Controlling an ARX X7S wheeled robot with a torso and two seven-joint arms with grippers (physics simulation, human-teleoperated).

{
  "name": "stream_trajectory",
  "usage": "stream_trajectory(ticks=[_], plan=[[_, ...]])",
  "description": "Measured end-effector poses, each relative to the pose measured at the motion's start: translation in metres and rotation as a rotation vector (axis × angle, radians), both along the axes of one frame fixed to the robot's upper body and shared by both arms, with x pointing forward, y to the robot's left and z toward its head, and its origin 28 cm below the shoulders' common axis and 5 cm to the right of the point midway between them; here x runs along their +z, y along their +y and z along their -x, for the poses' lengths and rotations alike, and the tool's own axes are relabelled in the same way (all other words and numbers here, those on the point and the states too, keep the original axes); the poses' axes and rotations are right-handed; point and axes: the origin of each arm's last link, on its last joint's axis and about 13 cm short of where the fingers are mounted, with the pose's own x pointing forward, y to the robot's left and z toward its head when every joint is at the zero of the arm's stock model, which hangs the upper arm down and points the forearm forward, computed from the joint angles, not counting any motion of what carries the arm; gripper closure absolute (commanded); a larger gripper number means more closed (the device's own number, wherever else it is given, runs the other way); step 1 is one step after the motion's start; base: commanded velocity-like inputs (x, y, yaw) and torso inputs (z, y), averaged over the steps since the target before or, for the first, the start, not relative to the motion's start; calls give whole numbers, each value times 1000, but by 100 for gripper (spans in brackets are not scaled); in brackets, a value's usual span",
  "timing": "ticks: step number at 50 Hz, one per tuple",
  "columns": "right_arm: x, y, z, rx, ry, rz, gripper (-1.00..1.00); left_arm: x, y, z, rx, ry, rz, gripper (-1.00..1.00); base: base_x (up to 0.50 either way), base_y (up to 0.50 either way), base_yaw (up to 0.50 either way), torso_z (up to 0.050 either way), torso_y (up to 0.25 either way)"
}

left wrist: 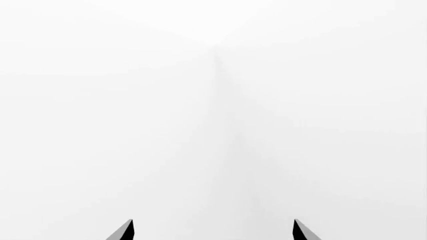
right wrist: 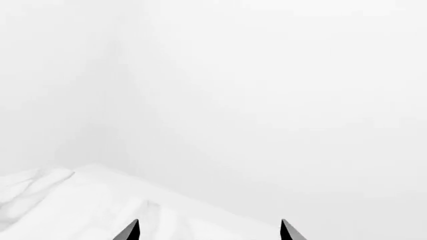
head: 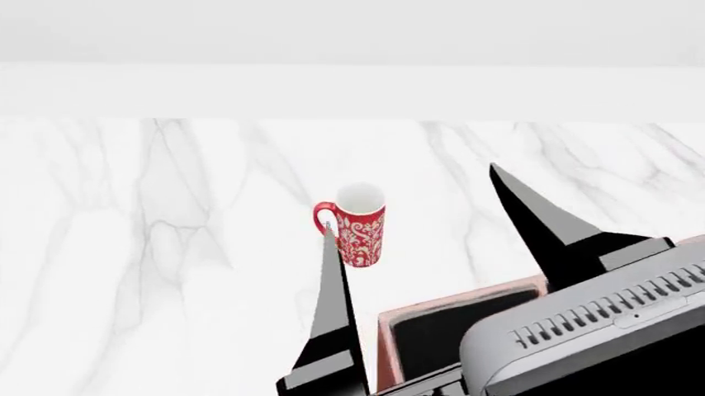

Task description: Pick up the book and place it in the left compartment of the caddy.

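Only head view shows mug [head: 358,223] and caddy [head: 463,330]; both pincers gape, empty.

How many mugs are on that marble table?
1: a red patterned mug with a white inside stands near the middle of the white marble table, beyond the reddish-brown caddy. The gripper and arm block part of the table, so another could be hidden.

My feeds are bright and evenly lit, nearly washed out white; shadows on the bench [head: 165,247] are faint, wall edges render soft.
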Motion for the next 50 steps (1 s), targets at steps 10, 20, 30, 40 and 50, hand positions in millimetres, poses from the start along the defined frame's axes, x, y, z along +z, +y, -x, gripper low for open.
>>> stream_trajectory(ticks=[10, 20, 30, 40, 50], plan=[[4, -2, 0, 96, 48, -1, -100, 0, 0, 0, -1, 0, 2, -100, 0, 0, 0, 0, 0], [5, -6, -8, 158, 94, 19, -100, 0, 0, 0, -1, 1, 2, -100, 0, 0, 0, 0, 0], [6, -11, -19, 213, 134, 40, -100, 0, 0, -1, -2, 2, 2, -100, 0, 0, 0, 0, 0], [8, -11, -28, 340, 183, 85, -100, 0, 0, -1, -2, 3, 1, -100, 0, 0, 0, 0, 0], [3, -6, -33, 458, 225, 165, -100, 0, 0, -1, -2, 4, 2, -100, 0, 0, 0, 0, 0]])
